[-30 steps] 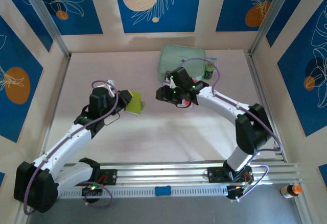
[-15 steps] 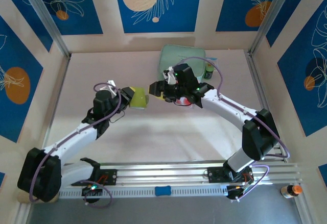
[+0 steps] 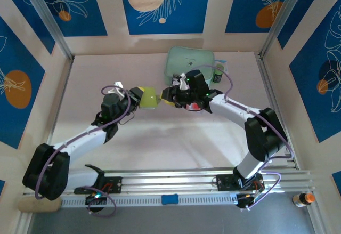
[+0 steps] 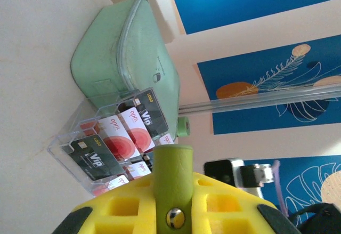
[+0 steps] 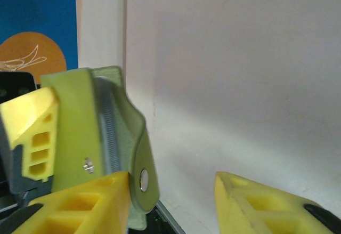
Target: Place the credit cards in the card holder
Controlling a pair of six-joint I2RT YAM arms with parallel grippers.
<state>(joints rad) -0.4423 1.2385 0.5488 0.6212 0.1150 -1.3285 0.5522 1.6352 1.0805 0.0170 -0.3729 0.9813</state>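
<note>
Left gripper (image 3: 141, 96) jaws clamped on card holder (image 3: 151, 99). Holder snap strap points 3 o'clock, toward right gripper (image 3: 166, 96). Right jaws parted, strap beside one jaw.

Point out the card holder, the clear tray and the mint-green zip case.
card holder (image 3: 149, 98), top view, middle of its olive-green face.
clear tray (image 4: 66, 135), left wrist view, its bare side wall.
mint-green zip case (image 4: 104, 50), left wrist view, broad face left of the zip.
</note>
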